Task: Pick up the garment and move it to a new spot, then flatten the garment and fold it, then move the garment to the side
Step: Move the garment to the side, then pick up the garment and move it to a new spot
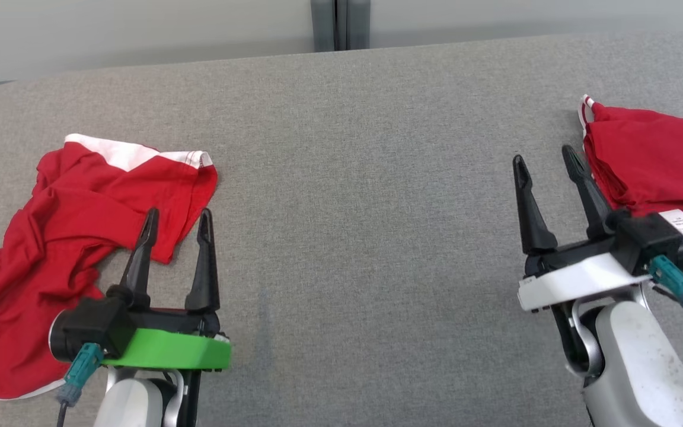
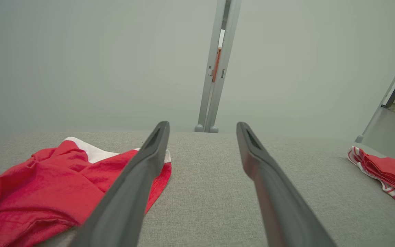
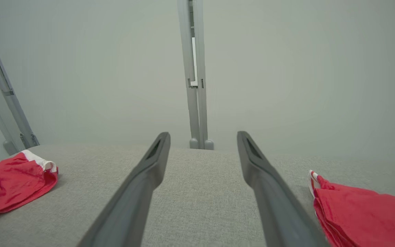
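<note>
A crumpled red garment (image 1: 63,237) with white trim lies at the left of the grey table (image 1: 353,207); the left wrist view shows the garment (image 2: 46,192) at lower left, and the right wrist view has the garment (image 3: 5,185) at far left. My left gripper (image 1: 178,216) hovers open over its right edge, nothing between the fingers (image 2: 142,171). My right gripper (image 1: 546,157) stands open at the right, beside a folded red garment (image 1: 656,169), touching nothing.
The folded red garment (image 3: 365,212) with a white label lies at the table's right edge, also at the right of the left wrist view as a folded pile (image 2: 386,175). A pale wall with a grey post (image 1: 340,24) stands behind the table.
</note>
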`<state>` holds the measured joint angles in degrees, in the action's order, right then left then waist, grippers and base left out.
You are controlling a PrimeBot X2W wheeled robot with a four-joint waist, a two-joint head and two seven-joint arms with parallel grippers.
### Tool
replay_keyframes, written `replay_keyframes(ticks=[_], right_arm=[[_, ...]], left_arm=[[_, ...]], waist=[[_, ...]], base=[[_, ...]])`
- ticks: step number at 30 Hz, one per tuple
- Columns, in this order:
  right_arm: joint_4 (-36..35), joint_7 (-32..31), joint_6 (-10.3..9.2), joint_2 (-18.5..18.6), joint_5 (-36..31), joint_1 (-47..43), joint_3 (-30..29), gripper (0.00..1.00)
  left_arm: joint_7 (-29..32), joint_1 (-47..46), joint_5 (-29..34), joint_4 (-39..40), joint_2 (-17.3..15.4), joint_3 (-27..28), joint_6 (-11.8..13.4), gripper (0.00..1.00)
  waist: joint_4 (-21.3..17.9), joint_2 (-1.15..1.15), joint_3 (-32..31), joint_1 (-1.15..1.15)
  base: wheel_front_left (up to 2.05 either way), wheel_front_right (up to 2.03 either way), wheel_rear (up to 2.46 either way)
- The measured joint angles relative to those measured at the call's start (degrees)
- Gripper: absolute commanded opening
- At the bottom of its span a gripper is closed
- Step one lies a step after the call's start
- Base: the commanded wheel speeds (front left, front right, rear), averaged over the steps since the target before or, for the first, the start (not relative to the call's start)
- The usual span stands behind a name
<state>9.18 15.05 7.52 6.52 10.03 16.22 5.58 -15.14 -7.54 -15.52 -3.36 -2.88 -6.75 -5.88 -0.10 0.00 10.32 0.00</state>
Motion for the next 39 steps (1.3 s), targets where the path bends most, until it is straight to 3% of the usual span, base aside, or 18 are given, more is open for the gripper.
replay_keyframes(ticks=[13,39], right_arm=[[-2.16,0.0,0.0,-2.92,-0.88,-5.35,-1.11,1.0],[-1.08,0.0,0.0,-3.52,-0.82,-5.45,-0.65,1.0]], left_arm=[[0.0,1.46,-0.56,-0.22,0.01,-0.83,0.12,1.0],[0.01,1.27,-0.56,-0.71,0.02,-1.42,0.13,1.0]], waist=[[-1.12,0.0,-0.42,0.0],[0.61,0.0,-0.57,0.0]], base=[[0.0,0.0,0.0],[0.0,0.0,0.0]])
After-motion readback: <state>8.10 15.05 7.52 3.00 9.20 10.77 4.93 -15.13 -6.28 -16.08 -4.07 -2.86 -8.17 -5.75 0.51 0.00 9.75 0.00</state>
